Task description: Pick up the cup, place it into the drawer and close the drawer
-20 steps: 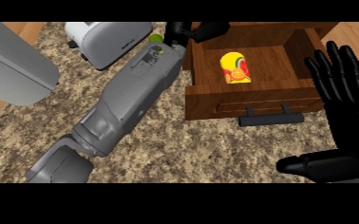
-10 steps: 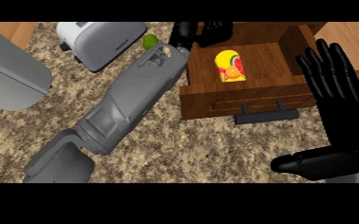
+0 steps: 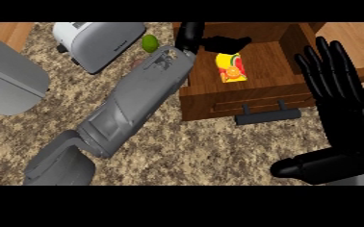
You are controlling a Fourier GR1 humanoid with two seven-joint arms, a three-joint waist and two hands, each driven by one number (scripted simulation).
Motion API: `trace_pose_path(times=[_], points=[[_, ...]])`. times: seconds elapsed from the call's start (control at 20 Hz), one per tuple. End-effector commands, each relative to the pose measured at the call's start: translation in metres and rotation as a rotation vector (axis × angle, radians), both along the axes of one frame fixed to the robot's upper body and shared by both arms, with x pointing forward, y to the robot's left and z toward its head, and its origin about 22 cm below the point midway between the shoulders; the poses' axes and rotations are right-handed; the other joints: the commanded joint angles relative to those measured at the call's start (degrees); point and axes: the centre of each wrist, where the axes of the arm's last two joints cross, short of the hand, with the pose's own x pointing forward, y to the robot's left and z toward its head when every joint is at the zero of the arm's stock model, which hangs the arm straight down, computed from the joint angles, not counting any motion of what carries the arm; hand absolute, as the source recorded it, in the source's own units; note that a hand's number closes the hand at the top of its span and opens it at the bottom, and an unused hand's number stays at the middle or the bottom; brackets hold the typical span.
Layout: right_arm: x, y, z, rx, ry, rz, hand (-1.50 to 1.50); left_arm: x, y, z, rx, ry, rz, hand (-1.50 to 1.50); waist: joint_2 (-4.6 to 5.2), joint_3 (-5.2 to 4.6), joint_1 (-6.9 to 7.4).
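A grey rounded appliance (image 3: 18, 84) was seen at the far left edge, at about nine o'clock, and a white toaster (image 3: 99, 41) stood at eleven o'clock on the speckled stone counter (image 3: 213, 149). Just beside the toaster, toward twelve o'clock, a green lime (image 3: 150, 43) lay on the counter, clear of the drawer. From seven o'clock a grey forearm was stretched diagonally up to the left hand (image 3: 213, 41), which was held over the back of the open wooden drawer (image 3: 274, 65) at twelve o'clock, its fingers spread and released, nothing grasped. The cup (image 3: 232, 68), yellow with a printed fruit pattern, was found lying inside the drawer, just below and apart from that hand, so the placing step was judged done. The drawer's dark handle (image 3: 270, 115) was seen at the front panel, near four o'clock from the cup. At the right edge, at three o'clock, the right hand (image 3: 334, 91) was held resting, fingers straight and upward, thumb out toward five o'clock, nothing held.

The closing was judged to remain. For it to be done well, the left hand would need to be lifted clear of the drawer's cavity first, the front panel pressed near its middle, by the handle, and the push directed straight toward twelve o'clock so that the drawer would not be skewed
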Motion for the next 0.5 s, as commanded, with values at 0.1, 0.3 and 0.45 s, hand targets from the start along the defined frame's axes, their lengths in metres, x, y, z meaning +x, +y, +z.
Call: trace_pose_path(times=[0.1,0.3,0.45], points=[[0.002,-0.006,0.004,0.059,-0.010,0.029,-1.50,-0.003,-0.010,0.021,-0.144,-0.016,-0.065,-1.50,-0.30,-0.01,0.99],[-0.005,-0.024,0.012,0.052,0.022,0.051,-1.50,-0.002,-0.008,0.025,-0.252,-0.079,-0.094,-1.50,-0.75,-0.05,2.86],[-0.014,-0.033,0.002,0.054,0.018,0.025,-1.50,-0.005,-0.007,0.026,-0.318,-0.037,-0.141,-1.50,-1.31,-0.06,4.98]])
